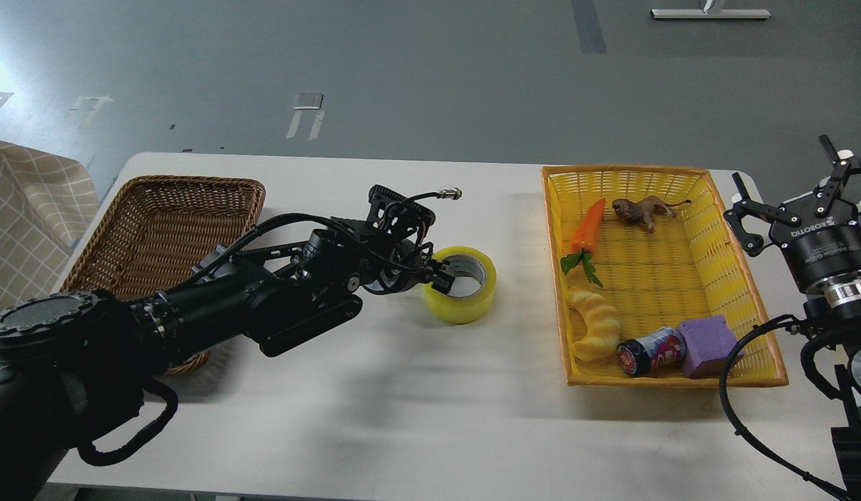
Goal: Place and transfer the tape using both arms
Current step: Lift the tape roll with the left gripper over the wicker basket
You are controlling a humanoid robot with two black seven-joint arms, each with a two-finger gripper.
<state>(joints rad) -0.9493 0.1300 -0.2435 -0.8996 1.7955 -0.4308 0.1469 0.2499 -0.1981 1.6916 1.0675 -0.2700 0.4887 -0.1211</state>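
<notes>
Yellow basket with carrot, lion, can.

Left arm extended, right arm raised.

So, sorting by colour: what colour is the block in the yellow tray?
Purple; the block shows best in the head view, at the tray's near corner.

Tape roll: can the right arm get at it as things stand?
Probably not cleanly. The left gripper sits at the tape rim, and the yellow basket lies between it and the right gripper, which hangs open at the table's edge.
</notes>
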